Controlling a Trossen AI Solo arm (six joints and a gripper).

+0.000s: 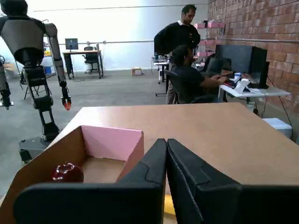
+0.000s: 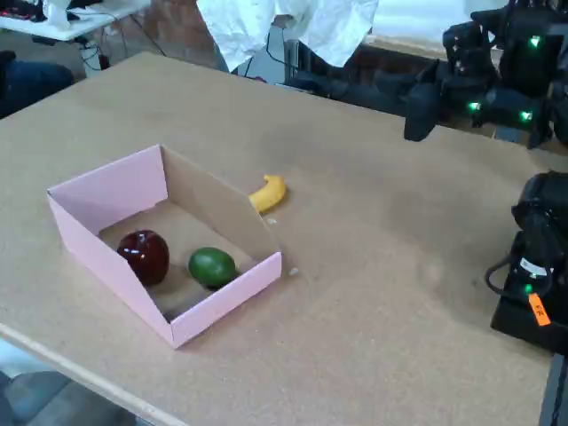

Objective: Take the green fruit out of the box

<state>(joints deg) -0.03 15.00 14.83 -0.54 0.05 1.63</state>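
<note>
Still untouched: green fruit (image 2: 212, 266) beside apple (image 2: 145, 256) inside box (image 2: 226, 298) near bench (image 2: 382, 266) front edge; jaws pressed together, empty, well apart.

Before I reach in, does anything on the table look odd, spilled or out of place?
Only the banana: it lies on the table just outside the box, against its far wall, while the green fruit and the red apple sit inside. Nothing looks spilled or damaged. The end effector is shut and holds nothing.
</note>
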